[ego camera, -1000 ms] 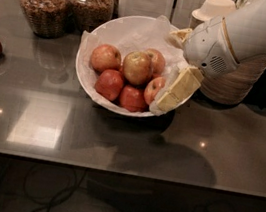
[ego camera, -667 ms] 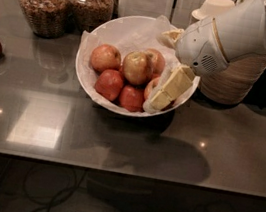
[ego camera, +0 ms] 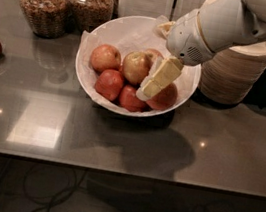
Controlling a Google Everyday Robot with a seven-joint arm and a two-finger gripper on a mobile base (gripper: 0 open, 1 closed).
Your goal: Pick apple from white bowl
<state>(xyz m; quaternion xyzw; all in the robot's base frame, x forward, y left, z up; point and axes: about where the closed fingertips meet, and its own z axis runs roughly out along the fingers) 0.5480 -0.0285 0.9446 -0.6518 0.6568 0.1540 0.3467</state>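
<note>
Just left of the end effector (ego camera: 145,91) lies the apple (ego camera: 135,67).

The white arm (ego camera: 249,18) comes into view from the upper right corner and slopes down toward the left. It ends in a rounded, pale grey wrist housing (ego camera: 187,36) with a small patch of vent holes on its lower side. Below this housing the gripper (ego camera: 144,92) points downward and a little to the left, pale yellow in colour. It hangs over the right half of the white bowl (ego camera: 83,77), above the fruit there.
</note>
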